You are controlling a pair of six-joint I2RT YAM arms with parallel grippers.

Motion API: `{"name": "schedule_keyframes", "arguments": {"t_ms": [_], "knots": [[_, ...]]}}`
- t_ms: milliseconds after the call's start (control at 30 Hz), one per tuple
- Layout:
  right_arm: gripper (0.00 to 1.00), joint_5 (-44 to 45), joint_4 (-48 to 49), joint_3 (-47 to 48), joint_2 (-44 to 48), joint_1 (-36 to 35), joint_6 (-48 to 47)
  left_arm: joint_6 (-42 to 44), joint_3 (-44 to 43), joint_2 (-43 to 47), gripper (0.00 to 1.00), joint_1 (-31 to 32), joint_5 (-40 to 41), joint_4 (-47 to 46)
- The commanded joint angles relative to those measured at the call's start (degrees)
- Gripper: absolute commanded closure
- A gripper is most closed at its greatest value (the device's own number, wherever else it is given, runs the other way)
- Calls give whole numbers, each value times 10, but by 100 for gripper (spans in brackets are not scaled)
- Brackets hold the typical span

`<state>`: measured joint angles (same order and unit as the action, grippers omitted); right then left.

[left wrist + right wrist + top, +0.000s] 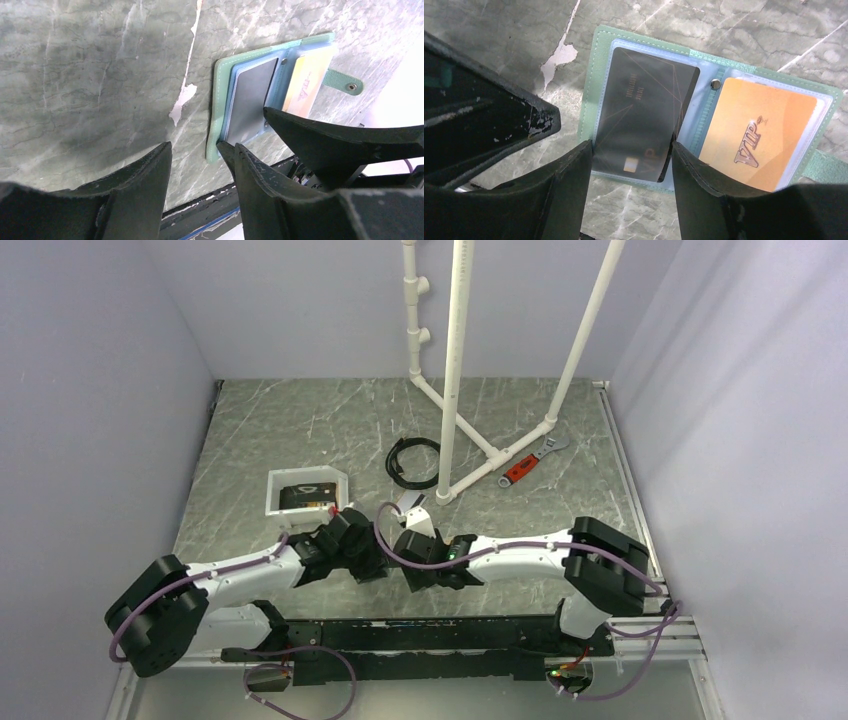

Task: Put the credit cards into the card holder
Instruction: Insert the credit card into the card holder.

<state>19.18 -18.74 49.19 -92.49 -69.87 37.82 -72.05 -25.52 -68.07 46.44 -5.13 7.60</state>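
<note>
The card holder (704,115) is lying open and flat on the grey marbled tabletop (300,420), just in front of the two arms where their wrists are meeting near the middle of the near edge. Its light blue inner faces are turned up, and its green snap strap (344,82) is sticking out to one side. A dark card (644,110) is sitting slightly askew on the left face, while an orange card (759,125) marked "VIP" is filling the clear sleeve of the right face.

The right gripper (631,147) is hanging over the near end of the dark card, one finger at each long edge. The fingers are standing about as wide as the card. Whether they are pressing on it or only flanking it cannot be told.

The left gripper (195,147) is standing with its jaws apart over bare tabletop, nothing between them. One fingertip is reaching down just beside the card holder's near corner.

Behind the left arm, a white tray (272,495) is resting on the tabletop with something dark and flat inside. Farther back, a coil of black cable (391,462) and a red-handled wrench (530,462) are lying by the feet of a white pipe frame (455,360).
</note>
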Motion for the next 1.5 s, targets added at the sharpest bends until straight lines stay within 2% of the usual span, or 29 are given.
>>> {"name": "schedule_keyframes", "arguments": {"t_ms": [0,233,500,700,800,933,1233,1467], "knots": [[54,-23,52,-40,38,0,17,8,-10,-2,46,-7,-23,-33],[54,-82,155,-116,101,22,16,24,-21,-40,49,-8,-74,-105],[55,-129,209,-167,125,59,24,28,-28,-36,48,-8,-76,-117],[54,-136,215,-173,127,64,24,30,-47,-70,48,-8,-91,-126],[42,-125,200,-163,126,64,22,25,-51,-75,47,-8,-81,-112],[34,-82,153,-146,129,51,34,3,-31,-40,44,-8,-42,-91],[33,-4,47,-71,63,8,67,-19,-8,38,41,-9,27,-8],[26,43,-22,-5,1,-20,85,-17,-27,33,38,-12,31,29]]}}
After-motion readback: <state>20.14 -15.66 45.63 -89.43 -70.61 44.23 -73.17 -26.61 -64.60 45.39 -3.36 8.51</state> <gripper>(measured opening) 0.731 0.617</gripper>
